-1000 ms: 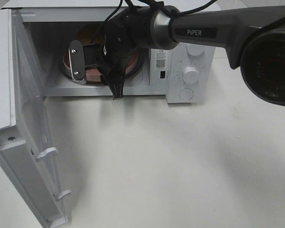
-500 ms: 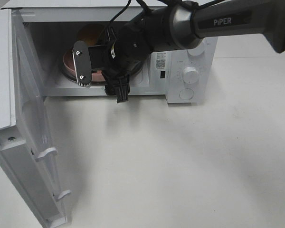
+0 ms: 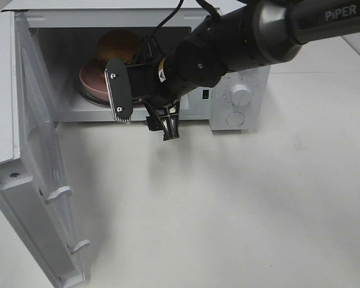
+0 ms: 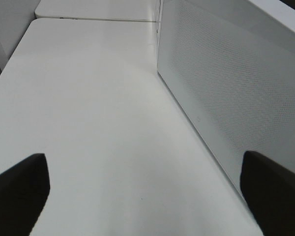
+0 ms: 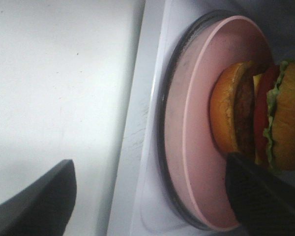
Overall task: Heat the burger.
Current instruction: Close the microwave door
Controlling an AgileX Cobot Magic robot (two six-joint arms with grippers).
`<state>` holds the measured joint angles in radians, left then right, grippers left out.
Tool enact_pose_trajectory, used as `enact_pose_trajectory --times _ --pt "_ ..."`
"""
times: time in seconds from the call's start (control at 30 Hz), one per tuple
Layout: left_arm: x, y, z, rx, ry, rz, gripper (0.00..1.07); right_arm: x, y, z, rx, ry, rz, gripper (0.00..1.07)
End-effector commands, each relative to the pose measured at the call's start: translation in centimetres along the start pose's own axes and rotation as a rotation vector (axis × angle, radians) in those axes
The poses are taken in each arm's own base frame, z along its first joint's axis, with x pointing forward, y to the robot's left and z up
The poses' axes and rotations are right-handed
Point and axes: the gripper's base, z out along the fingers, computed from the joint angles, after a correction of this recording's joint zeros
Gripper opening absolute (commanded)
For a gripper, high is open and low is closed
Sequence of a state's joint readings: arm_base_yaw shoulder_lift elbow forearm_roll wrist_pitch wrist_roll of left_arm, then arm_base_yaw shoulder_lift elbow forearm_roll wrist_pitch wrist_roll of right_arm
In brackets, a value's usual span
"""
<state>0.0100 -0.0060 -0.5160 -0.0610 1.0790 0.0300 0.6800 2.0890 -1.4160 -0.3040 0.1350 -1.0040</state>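
White table carries a white microwave, its door swung wide. Inside, the burger sits on a pink plate. Right gripper at the opening, jaws spread, holding nothing; left gripper spread above the tabletop

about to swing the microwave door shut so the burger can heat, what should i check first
1. The burger sits on the pink plate inside the microwave: ok.
2. The right gripper is open, its fingers hold nothing: ok.
3. The right gripper is out of the microwave's mouth: not ok, it hangs right at the opening.
4. The left gripper is open and empty: ok.
5. The left gripper is touching the door: not ok, it is clear of the door.
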Motion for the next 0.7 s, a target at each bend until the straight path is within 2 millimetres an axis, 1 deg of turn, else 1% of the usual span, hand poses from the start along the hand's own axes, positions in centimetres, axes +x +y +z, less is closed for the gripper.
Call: enact_pose_trajectory --times 0.03,0.1,0.17,0.2,0.23,0.27,0.33,0.37,0.4,0.43,0.47,0.5,0.57,0.6,0.63,0.7 --pt "0.0 0.0 -0.3 0.004 -0.027 0.0 0.98 0.3 0.2 -2.0 0.014 -0.007 0.029 0.8" --pt "0.0 0.0 -0.3 0.004 -0.027 0.0 0.98 0.3 0.4 -2.3 0.01 -0.005 0.037 0.79" --pt "0.0 0.0 -0.3 0.004 -0.027 0.0 0.98 0.6 0.8 -4.2 0.006 -0.002 0.086 0.78" --pt "0.0 0.0 -0.3 0.004 -0.027 0.0 0.98 0.6 0.8 -4.2 0.006 -0.002 0.086 0.78" --pt "0.0 0.0 -0.3 0.004 -0.027 0.0 0.98 0.7 0.9 -4.6 0.007 -0.002 0.102 0.78" --pt "0.0 0.0 -0.3 0.004 -0.027 0.0 0.98 0.8 1.3 -5.6 0.005 -0.001 0.14 0.77" --pt "0.0 0.0 -0.3 0.004 -0.027 0.0 0.98 0.9 1.4 -6.0 0.004 -0.001 0.16 0.77" --pt "0.0 0.0 -0.3 0.004 -0.027 0.0 0.98 1.1 2.0 -6.8 -0.003 0.002 0.199 0.76" --pt "0.0 0.0 -0.3 0.004 -0.027 0.0 0.98 1.1 2.0 -6.8 -0.003 0.002 0.199 0.76" --pt "0.0 0.0 -0.3 0.004 -0.027 0.0 0.98 1.2 2.2 -7.3 -0.006 0.004 0.221 0.76" --pt "0.0 0.0 -0.3 0.004 -0.027 0.0 0.98 1.4 2.6 -8.2 -0.004 0.003 0.256 0.76" --pt "0.0 0.0 -0.3 0.004 -0.027 0.0 0.98 1.4 2.6 -8.2 -0.004 0.003 0.256 0.76" --pt "0.0 0.0 -0.3 0.004 -0.027 0.0 0.98 1.7 3.4 -9.4 -0.011 0.007 0.314 0.76" --pt "0.0 0.0 -0.3 0.004 -0.027 0.0 0.98 1.7 3.4 -9.4 -0.011 0.007 0.314 0.76" --pt "0.0 0.0 -0.3 0.004 -0.027 0.0 0.98 1.9 4.1 -10.2 -0.019 0.012 0.358 0.76" --pt "0.0 0.0 -0.3 0.004 -0.027 0.0 0.98 2.1 4.4 -10.6 -0.024 0.015 0.389 0.76"
